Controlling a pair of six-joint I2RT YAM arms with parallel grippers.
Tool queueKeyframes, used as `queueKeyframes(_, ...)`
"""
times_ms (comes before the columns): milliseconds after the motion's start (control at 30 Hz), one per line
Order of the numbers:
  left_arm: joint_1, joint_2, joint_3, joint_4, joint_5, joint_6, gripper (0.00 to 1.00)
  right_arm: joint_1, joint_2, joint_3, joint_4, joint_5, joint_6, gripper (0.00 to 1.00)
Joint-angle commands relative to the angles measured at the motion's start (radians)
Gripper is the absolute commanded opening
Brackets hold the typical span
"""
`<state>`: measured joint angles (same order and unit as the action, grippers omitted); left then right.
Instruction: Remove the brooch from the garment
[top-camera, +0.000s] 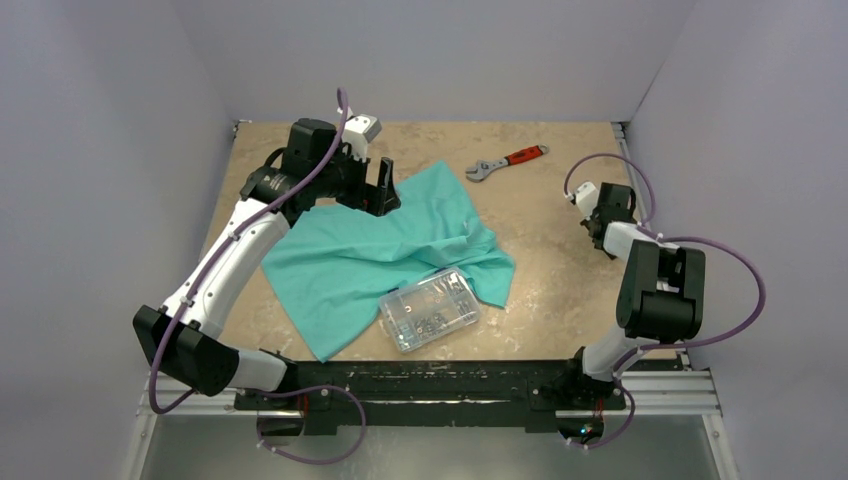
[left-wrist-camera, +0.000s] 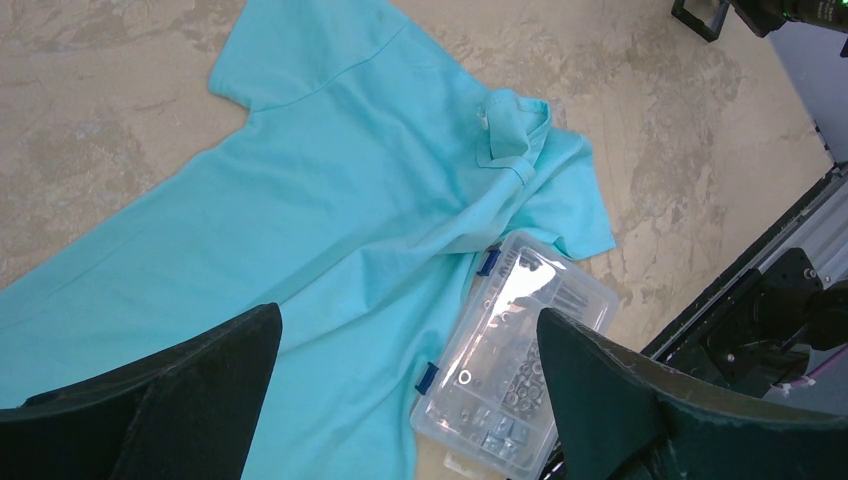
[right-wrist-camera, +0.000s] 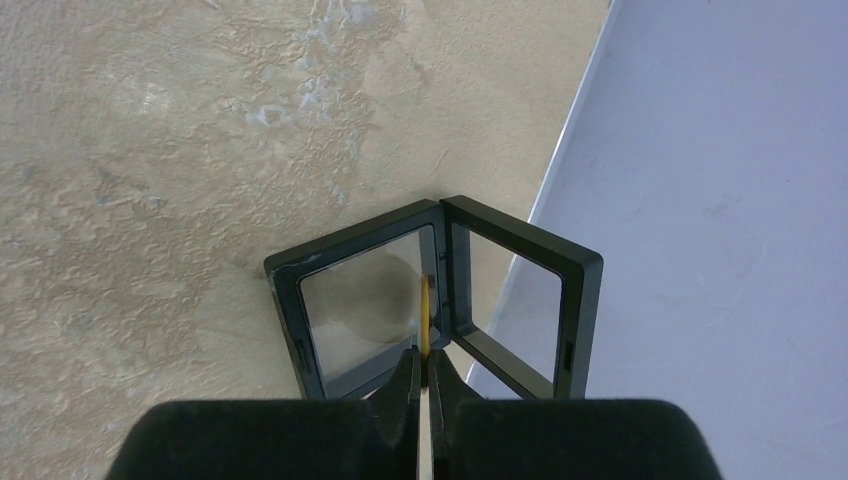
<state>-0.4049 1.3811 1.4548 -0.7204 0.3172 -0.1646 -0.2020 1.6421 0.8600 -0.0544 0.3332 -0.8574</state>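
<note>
The teal-green T-shirt (top-camera: 370, 255) lies crumpled on the table's middle left and fills the left wrist view (left-wrist-camera: 330, 180). My left gripper (top-camera: 385, 190) hangs open and empty above its far edge, and its jaws (left-wrist-camera: 408, 325) stand wide apart over the fabric. My right gripper (top-camera: 597, 215) is at the right side of the table, away from the shirt. In the right wrist view it (right-wrist-camera: 425, 365) is shut on the brooch (right-wrist-camera: 425, 315), a thin orange-yellow disc seen edge-on. It holds the brooch over an open black-framed display case (right-wrist-camera: 300, 290) with clear panes.
A clear plastic parts box (top-camera: 430, 308) with blue latches lies on the shirt's near corner and also shows in the left wrist view (left-wrist-camera: 520, 350). A red-handled wrench (top-camera: 508, 160) lies at the back. The right wall (right-wrist-camera: 720, 200) stands just beside the case.
</note>
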Motion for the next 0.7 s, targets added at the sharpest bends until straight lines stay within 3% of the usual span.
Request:
queueKeyframes(0, 0.008, -0.012, 0.009, 0.026, -0.005, -0.005, 1.0, -0.008, -0.01, -0.016, 0.077, 0.027, -0.027, 0.0)
queueKeyframes(667, 0.008, -0.001, 0.016, 0.034, 0.004, -0.005, 1.0, -0.008, 0.043, 0.005, 0.059, 0.032, -0.017, 0.0)
